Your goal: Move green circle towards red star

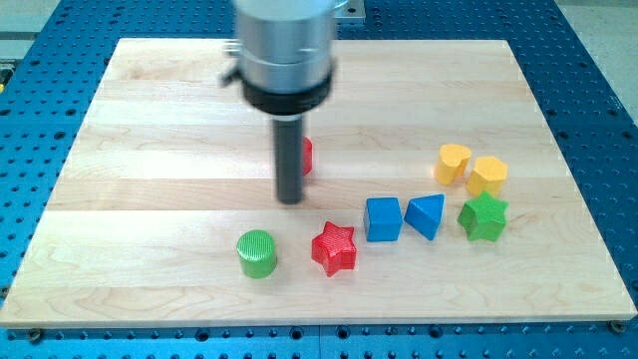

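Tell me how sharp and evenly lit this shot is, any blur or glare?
Camera view: light is soft and even, no glare on the board; blocks like the red star and green circle are sharp with faint shadows; the arm's metal housing near the view's top looks blurred; my tip is blurred too.

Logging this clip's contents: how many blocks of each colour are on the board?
Green: 2, the green circle and green star
Red: 2, the red star and a red block partly hidden behind the rod
Blue: 2
Yellow: 2
Total: 8

Green circle [257, 252], a ribbed upright cylinder, stood near the bench's bottom edge, left of the red star [334, 248], lying flat, apart.
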Action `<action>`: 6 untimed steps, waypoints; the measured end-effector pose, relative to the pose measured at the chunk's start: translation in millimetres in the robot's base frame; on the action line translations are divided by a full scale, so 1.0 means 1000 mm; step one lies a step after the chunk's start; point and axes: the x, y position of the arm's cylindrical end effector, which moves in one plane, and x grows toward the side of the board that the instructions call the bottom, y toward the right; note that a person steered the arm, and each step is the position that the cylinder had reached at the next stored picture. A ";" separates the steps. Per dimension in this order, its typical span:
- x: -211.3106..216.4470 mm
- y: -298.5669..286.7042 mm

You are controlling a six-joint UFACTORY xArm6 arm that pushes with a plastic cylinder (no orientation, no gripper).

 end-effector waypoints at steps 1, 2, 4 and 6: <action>0.069 -0.057; 0.099 -0.036; 0.084 -0.013; 0.103 -0.013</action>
